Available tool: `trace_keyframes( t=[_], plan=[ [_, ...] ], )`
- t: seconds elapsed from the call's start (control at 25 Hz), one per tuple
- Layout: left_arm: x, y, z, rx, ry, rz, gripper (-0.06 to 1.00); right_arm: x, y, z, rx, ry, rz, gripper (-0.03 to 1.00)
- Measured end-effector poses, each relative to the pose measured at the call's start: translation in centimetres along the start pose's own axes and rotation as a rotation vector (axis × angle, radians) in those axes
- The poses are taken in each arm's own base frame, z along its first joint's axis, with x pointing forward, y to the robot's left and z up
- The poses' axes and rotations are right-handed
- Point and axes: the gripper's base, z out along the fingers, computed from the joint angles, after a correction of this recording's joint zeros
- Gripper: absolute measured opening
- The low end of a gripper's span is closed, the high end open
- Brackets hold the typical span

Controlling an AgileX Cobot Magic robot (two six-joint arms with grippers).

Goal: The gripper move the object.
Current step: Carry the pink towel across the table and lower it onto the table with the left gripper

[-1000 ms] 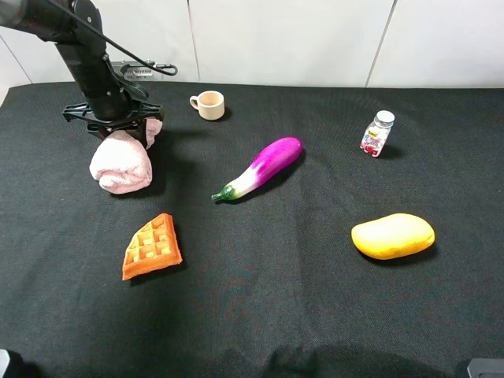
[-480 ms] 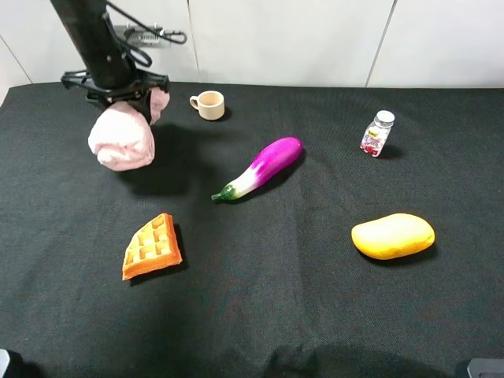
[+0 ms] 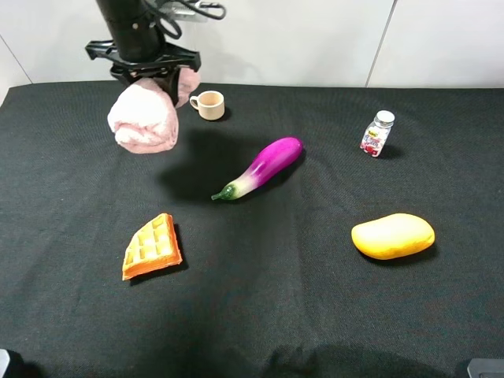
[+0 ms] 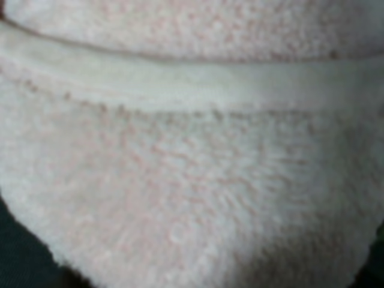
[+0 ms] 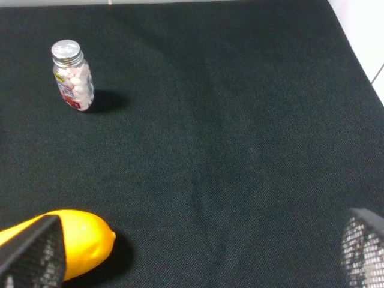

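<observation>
Pale-pink towel (image 3: pixel 144 118) hangs clamped in my left gripper (image 3: pixel 155 77), clear above the black table (image 3: pixel 276 315), just beside the cup (image 3: pixel 209 104). Fleece fills my wrist view, so I probably grip its middle. My right gripper (image 5: pixel 195 249) is spread wide, empty.

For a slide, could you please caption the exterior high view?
Left gripper holds the pink towel aloft near the cup; eggplant, waffle, mango and bottle rest on the black cloth.
</observation>
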Motion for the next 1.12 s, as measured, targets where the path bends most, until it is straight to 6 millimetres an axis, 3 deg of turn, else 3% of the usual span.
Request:
trace_keyframes(
  t=[0.32,0.56,1.12],
  plan=[
    [-0.5,-4.1,-2.7,0.025,-0.074,0.089,0.52,0.0,0.0,0.0,0.000,0.000,0.000,0.69],
    [-0.1,-6.2,-3.2,0.035,-0.081,0.139,0.52,0.0,0.0,0.0,0.000,0.000,0.000,0.69],
    [-0.2,-7.4,-3.3,0.050,-0.131,0.164,0.52,0.0,0.0,0.0,-0.002,0.000,0.001,0.69]
  ],
)
